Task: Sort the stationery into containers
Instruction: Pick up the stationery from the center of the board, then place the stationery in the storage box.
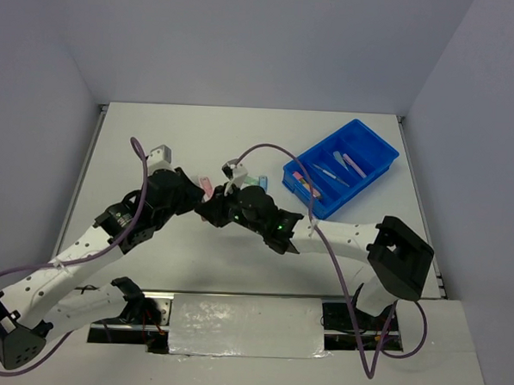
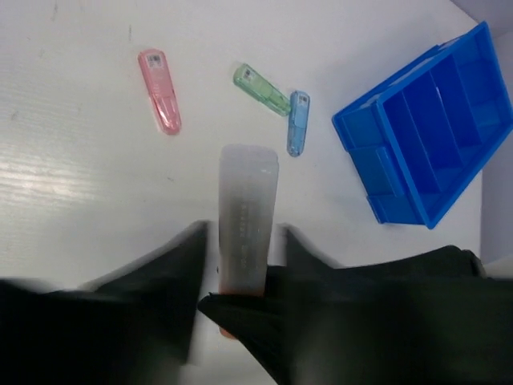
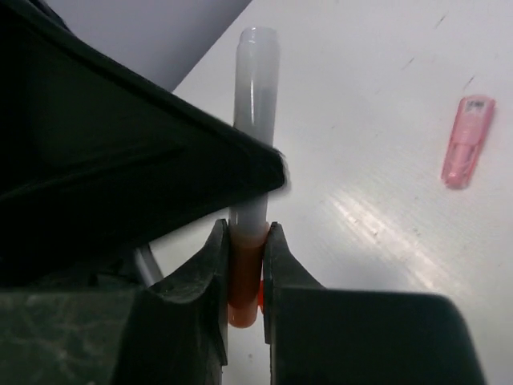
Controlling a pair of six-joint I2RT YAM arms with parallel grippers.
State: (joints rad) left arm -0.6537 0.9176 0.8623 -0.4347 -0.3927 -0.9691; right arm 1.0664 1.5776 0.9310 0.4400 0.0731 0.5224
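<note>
An orange pen with a frosted clear cap (image 3: 255, 120) stands between both grippers at the table's middle. My right gripper (image 3: 244, 257) is shut on its orange end. My left gripper (image 2: 244, 241) is open, its fingers on either side of the cap (image 2: 247, 216) with small gaps. The two grippers meet in the top view, left (image 1: 200, 202) and right (image 1: 215, 212), and hide the pen there. The blue tray (image 1: 379, 138) stands at the far right with a lilac pen (image 1: 353, 165), a light blue pen (image 1: 331, 174) and a pink and yellow one (image 1: 307, 185) in its compartments.
A pink pen (image 2: 159, 90), a green pen (image 2: 261, 88) and a light blue pen (image 2: 298, 122) lie on the white table beyond the grippers. The near end of the tray (image 2: 377, 172) is to their right. The pink pen also shows in the right wrist view (image 3: 467, 140).
</note>
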